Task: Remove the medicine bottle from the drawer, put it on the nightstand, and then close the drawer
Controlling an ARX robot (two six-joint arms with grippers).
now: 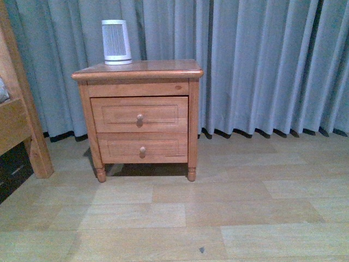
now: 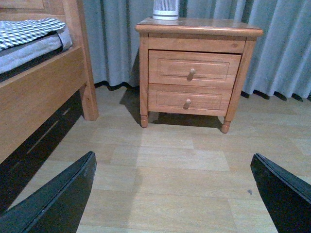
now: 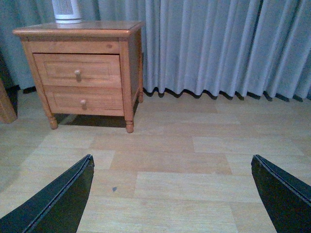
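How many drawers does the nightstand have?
2. The taller drawer sits below the plain wood band under the top of the nightstand; the shallower drawer is right below it. Both are shut. No others show on the visible front.

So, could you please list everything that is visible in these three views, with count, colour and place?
nightstand: one, honey wood, against the curtain
upper drawer: one, honey wood, shut, the taller one
lower drawer: one, honey wood, shut, below it
knobs: two, round wood, one on each drawer front
ribbed device: one, white, on the nightstand top, back left
curtain: grey-blue, pleated, behind everything
floor: pale wood planks
bed frame: one, wood, left of the nightstand
checked bedding: black-and-white, on the bed
medicine bottle: none in view
left fingers: two, black, spread open, empty
right fingers: two, black, spread open, empty
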